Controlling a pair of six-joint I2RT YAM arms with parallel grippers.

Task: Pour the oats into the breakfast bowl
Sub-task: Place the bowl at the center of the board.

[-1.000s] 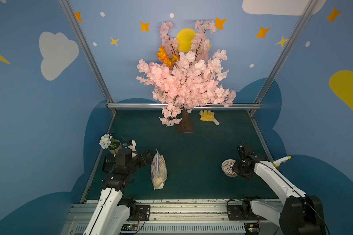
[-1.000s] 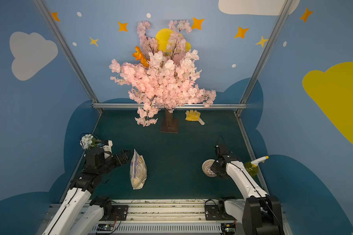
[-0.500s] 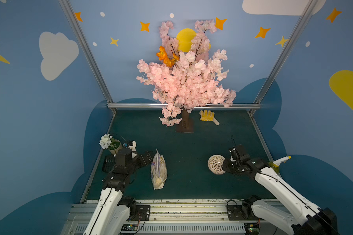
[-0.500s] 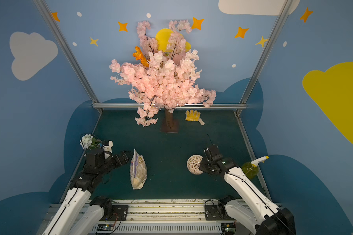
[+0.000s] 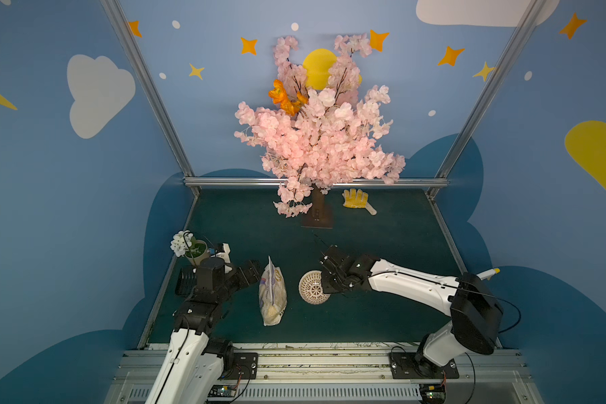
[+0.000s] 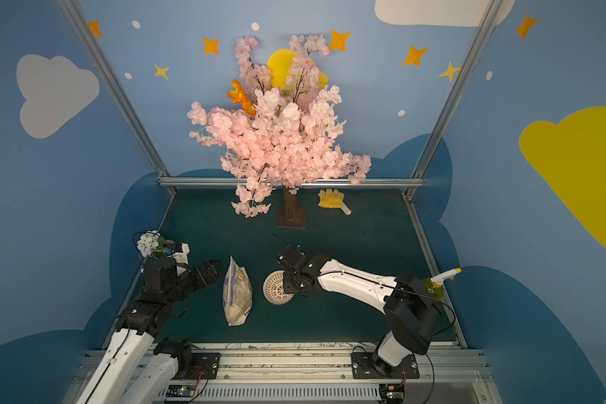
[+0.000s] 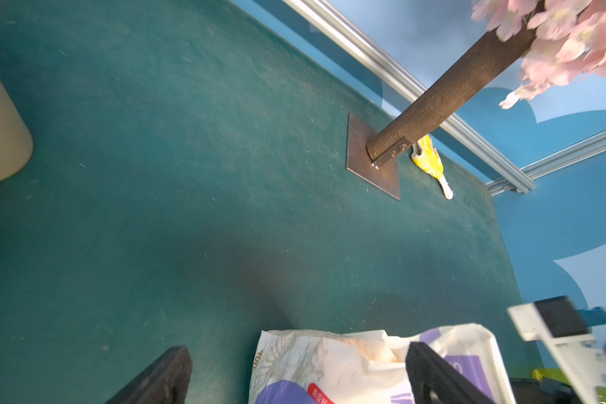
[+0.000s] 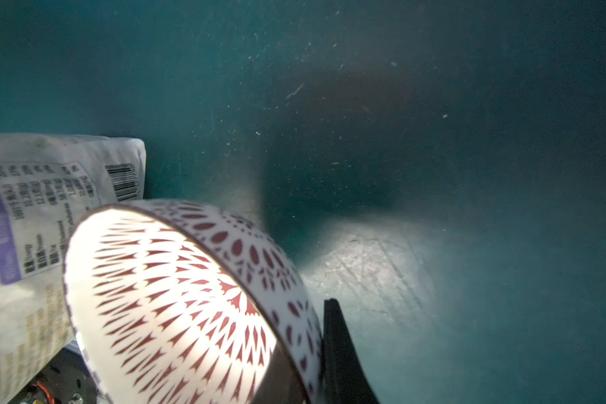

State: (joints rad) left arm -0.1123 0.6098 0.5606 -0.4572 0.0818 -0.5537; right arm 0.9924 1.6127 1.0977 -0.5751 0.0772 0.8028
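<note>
**Bowl brought in beside the oats**

Over the last second our right arm has carried the breakfast bowl from the right part of the mat toward the middle. The bag and our left arm have stayed where they were.

The right gripper is clamped on the bowl's rim. The right wrist view shows one finger against the outer wall. Held by the edge like this, the bowl hangs tilted rather than level. We cannot tell whether it touches the mat.

The oats stand upright on the mat between the two grippers, with the bowl just beside them. We judge the bowl was brought close so the pour is short, and it must be set level first.

The left gripper waits with its jaws spread wide beside the bag's far end, apparently lined up to take it. In the left wrist view the bag fills the gap ahead of the fingers, with no grip yet.
</note>
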